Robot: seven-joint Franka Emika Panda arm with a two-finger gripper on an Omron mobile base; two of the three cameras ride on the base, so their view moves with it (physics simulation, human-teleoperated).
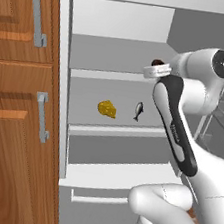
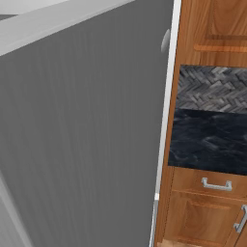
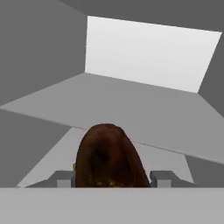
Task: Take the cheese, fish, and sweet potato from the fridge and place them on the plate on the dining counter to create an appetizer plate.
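Observation:
The fridge (image 1: 62, 77) stands open. On its middle shelf lie the yellow-orange cheese (image 1: 107, 108) and, to its right, the small dark fish (image 1: 138, 110). One shelf higher, my gripper (image 1: 158, 69) reaches in at the right side, with the dark tip of the sweet potato (image 1: 157, 63) showing just beyond it. In the hand view the reddish-brown sweet potato (image 3: 109, 157) sits between my fingertips (image 3: 162, 178), which press against both its sides; my gripper (image 3: 111, 179) is shut on it. The plate and the dining counter are out of view.
Wooden cabinets (image 1: 12, 120) with metal handles flank the fridge on the left. The grey fridge door (image 2: 82, 135) stands open on the right, with door racks (image 1: 223, 124) beside my arm. Past it are a black wall counter (image 2: 207, 140) and wooden drawers (image 2: 212, 193).

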